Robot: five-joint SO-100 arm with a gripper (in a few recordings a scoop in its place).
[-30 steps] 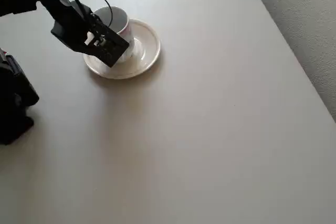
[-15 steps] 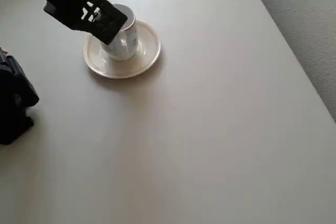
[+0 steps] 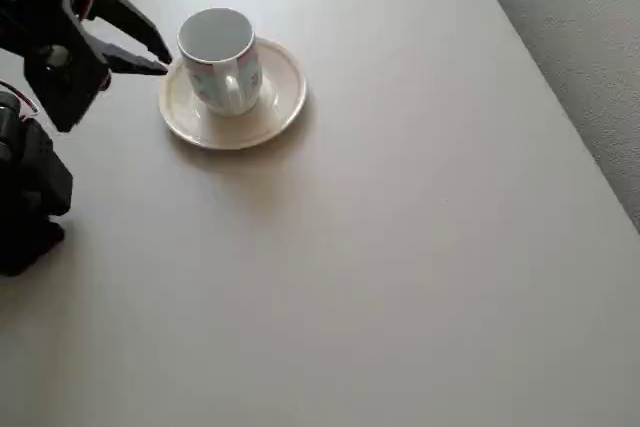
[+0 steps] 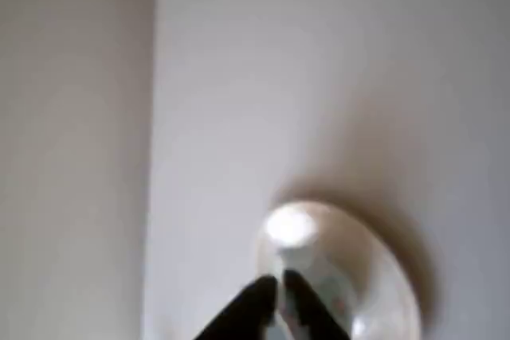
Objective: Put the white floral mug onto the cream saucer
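Gripper: my gripper (image 3: 155, 55) is sitting released, jaws parted, holding nothing.
Mug: the white floral mug (image 3: 220, 59) is standing upright on the cream saucer (image 3: 278, 97), just beside my fingertips (no contact visible overhead).
Risk: I am judging a sideways swing could clip the mug, tipping it or sliding the saucer.
Writing: I am reading none (wrist view blurred).

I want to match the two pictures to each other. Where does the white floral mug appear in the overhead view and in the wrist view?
Overhead view: white floral mug upper left, upright on the cream saucer.
Wrist view: blurred mug at the bottom centre, just above the gripper tips.
Shared landmark: the saucer under the mug.
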